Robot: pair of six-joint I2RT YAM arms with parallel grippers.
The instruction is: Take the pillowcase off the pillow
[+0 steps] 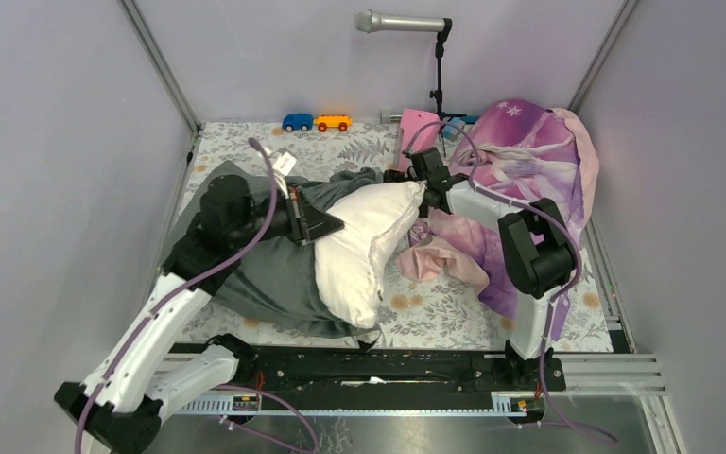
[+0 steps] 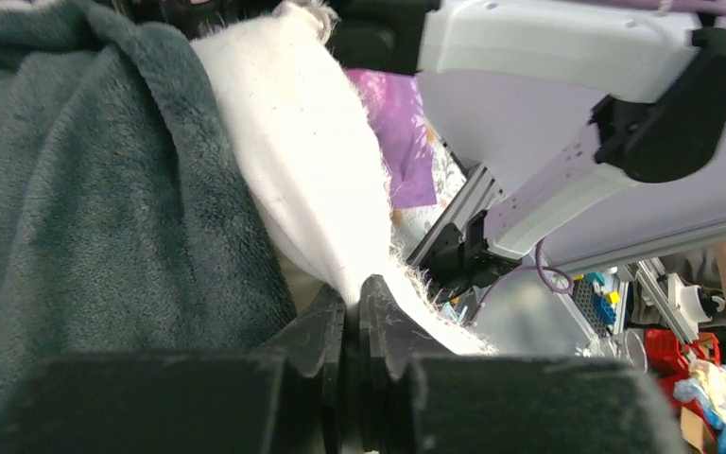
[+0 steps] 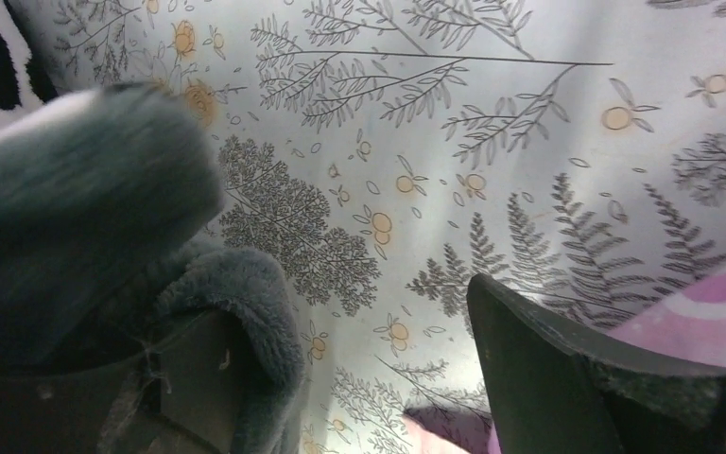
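The large dark grey-green plush pillowcase (image 1: pixel 265 274) covers only the left part of the plump white rectangular pillow (image 1: pixel 364 246). Its fleecy cloth lies bunched and wrinkled there, in soft deep folds with a matte, furry nap. The pillow's right part sticks out bare, smooth and plain, with a frayed fuzzy seam along its edge. Both lie on the table's cloth, which is pale and printed with ferns and small orange fruits (image 1: pixel 435 307).

The left gripper (image 2: pixel 353 288) sits on top of the pillow, right where the pillowcase's edge meets the bare white cloth. Its jaws are clenched together, with grey fleece against the left side and the white seam brushing the right finger. Whether any cloth is pinched between them cannot be told.

The right gripper (image 3: pixel 340 312) is at the pillow's far right corner with its jaws spread wide and released. Printed table cloth shows between them, and a flap of grey fleece drapes over one finger.

A purple-pink princess-print fabric (image 1: pixel 529 161) is heaped just right of the pillow. Well behind the pillow, by the back wall, stand a blue toy car (image 1: pixel 298 122) and an orange toy car (image 1: pixel 332 122). A grey microphone on a black stand (image 1: pixel 402 22) rises behind it too.
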